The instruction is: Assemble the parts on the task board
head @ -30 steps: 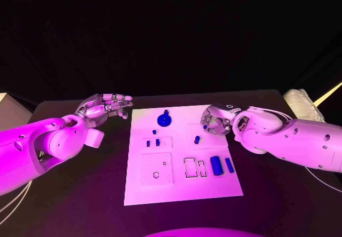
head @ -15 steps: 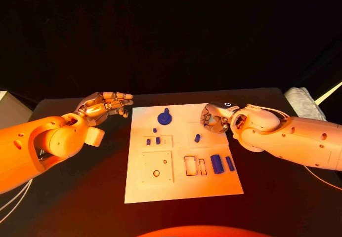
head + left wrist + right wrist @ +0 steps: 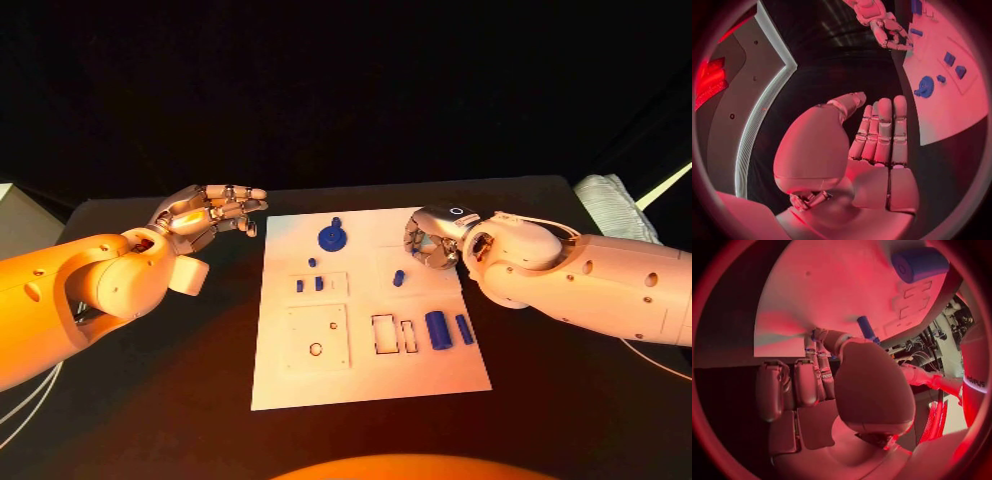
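Parts lie on the task board (image 3: pixel 433 370), a white plate in the middle of the black table (image 3: pixel 577 420). At the board's far end sits a round blue part (image 3: pixel 333 238) with a stem pointing away from the robot. Nearer, a small blue dot (image 3: pixel 312 263) lies beside a raised square panel that holds 2 short blue pegs (image 3: pixel 309 285). Below that panel is a larger square panel (image 3: pixel 317 338) with a few small holes. To the right of it stand 2 upright outlined slots (image 3: pixel 394 336), and just beside them lie a thick blue cylinder (image 3: pixel 438 331) and a thinner blue bar (image 3: pixel 464 330), side by side and apart. Another small blue part (image 3: pixel 398 280) stands near the middle of the board's right half.

The left hand (image 3: pixel 211 213) hovers off the board's far left corner, over the table, holding nothing, its fingers straight and laid close together. The right hand (image 3: pixel 433 243) hangs over the board's far right edge, near that small blue part. In the right wrist view a blue stick (image 3: pixel 866 329) shows just past its fingertips (image 3: pixel 820 335), but whether the hand pinches it cannot be told.
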